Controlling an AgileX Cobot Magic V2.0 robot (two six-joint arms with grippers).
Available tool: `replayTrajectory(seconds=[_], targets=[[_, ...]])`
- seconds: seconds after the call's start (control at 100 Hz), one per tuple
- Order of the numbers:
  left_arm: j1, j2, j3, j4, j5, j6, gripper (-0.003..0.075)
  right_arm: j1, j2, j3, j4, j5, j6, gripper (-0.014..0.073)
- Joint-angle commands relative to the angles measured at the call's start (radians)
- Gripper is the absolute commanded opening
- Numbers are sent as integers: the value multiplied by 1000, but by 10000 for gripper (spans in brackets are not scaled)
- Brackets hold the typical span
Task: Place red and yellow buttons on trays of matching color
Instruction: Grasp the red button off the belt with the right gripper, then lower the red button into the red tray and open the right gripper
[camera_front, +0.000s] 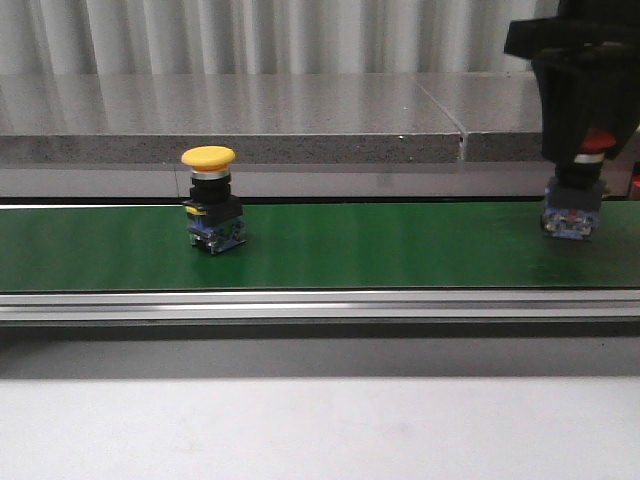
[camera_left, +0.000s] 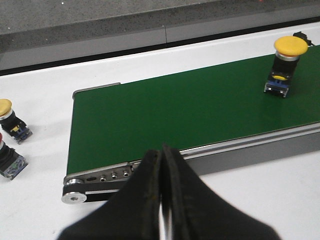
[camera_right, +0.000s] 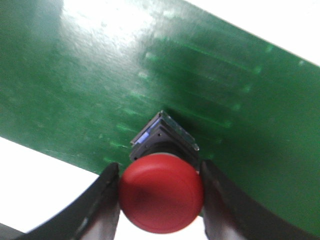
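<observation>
Red button (camera_right: 161, 192) sits between my right gripper's (camera_right: 161, 200) two black fingers (camera_right: 102, 200), and its round cap touches both of them, so I am squeezing it. In the front view the red button (camera_front: 594, 142) shows just a bit of red under my right gripper (camera_front: 585, 150), and its black and blue bottom part is at the far right end of the green belt (camera_front: 400, 245). I cannot tell if that bottom part rests on the belt or is just above it. My right arm comes down from above, almost straight, over the right end of the belt.

The yellow button (camera_front: 211, 200) stands upright on the belt, left of the middle and well apart from the red one. From my left wrist I see the same yellow button (camera_left: 284, 65) about midway between the front and back edges of the belt (camera_left: 190, 110).

My left gripper (camera_left: 162, 200) has its fingers pressed together with nothing between them. It is well above the white table (camera_left: 260, 195), just in front of the left end of the belt.

Two more buttons stand on the white table past the left end of the belt. One is a small yellow button (camera_left: 11, 120). Next to it is another button (camera_left: 9, 162) with a blue bottom, partly cut off at the picture's edge.
</observation>
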Motion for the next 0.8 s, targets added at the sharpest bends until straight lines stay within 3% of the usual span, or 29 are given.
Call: replayTrajectory(seconds=[0.0, 0.32, 0.79], targets=[[-4, 9, -25, -15, -66, 1, -20, -41, -94, -33, -6, -17, 0, 185], [-4, 9, -25, -15, -66, 1, -20, -298, -193, -33, -6, -35, 42, 185], [-4, 9, -25, -15, -66, 1, -20, -651, -145, -52, -6, -84, 220, 185]])
